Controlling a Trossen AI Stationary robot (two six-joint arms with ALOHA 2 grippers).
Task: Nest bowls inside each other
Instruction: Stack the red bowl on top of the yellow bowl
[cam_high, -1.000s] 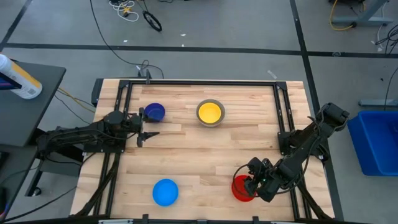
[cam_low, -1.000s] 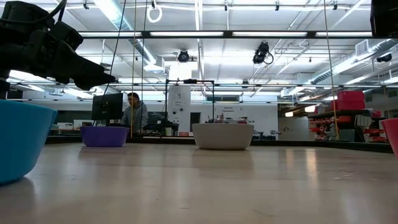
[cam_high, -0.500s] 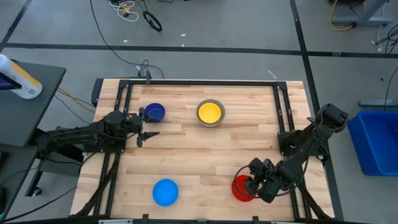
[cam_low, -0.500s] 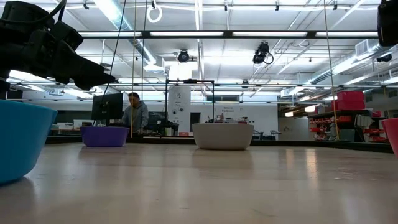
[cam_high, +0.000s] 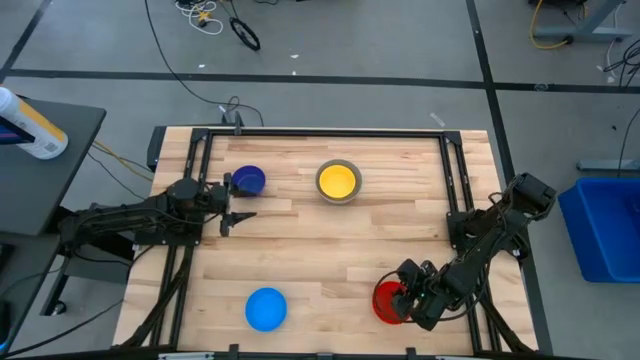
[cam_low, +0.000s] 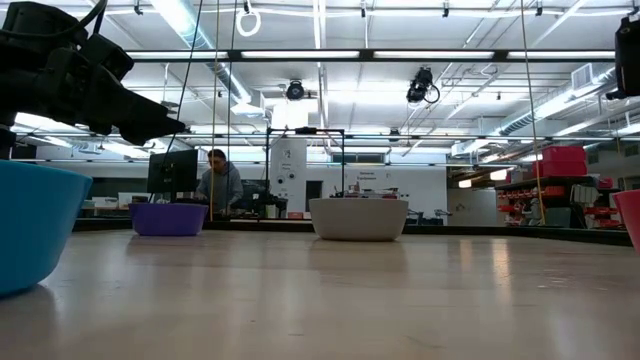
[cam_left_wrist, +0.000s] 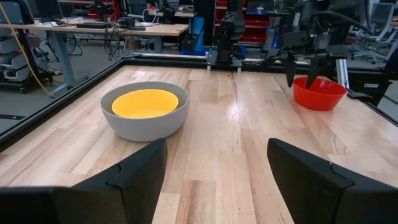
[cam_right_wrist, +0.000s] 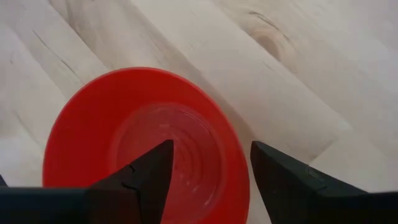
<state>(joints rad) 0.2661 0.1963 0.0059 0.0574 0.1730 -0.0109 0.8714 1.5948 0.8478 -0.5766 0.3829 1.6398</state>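
Note:
The red bowl (cam_high: 386, 303) sits on its base near the table's front right corner. My right gripper (cam_high: 404, 299) hangs open over it, pointing steeply down. In the right wrist view one finger (cam_right_wrist: 142, 177) stands over the red bowl's hollow (cam_right_wrist: 143, 143) and the other (cam_right_wrist: 292, 180) stands outside its rim; no touch shows. The yellow bowl (cam_high: 337, 180) sits nested in the grey bowl (cam_left_wrist: 144, 118) at the far middle. The dark blue bowl (cam_high: 249, 180) stands far left, and the light blue bowl (cam_high: 266, 309) stands near the front edge. My left gripper (cam_high: 240, 200) waits open beside the dark blue bowl.
A black frame (cam_high: 320, 133) runs along the table's far, left and right sides. Bare wood lies across the table's middle (cam_high: 320, 250). In the low view a person (cam_low: 216, 180) sits in the room behind the table.
My right gripper has sunk a little toward the red bowl. The bowls have kept their places.

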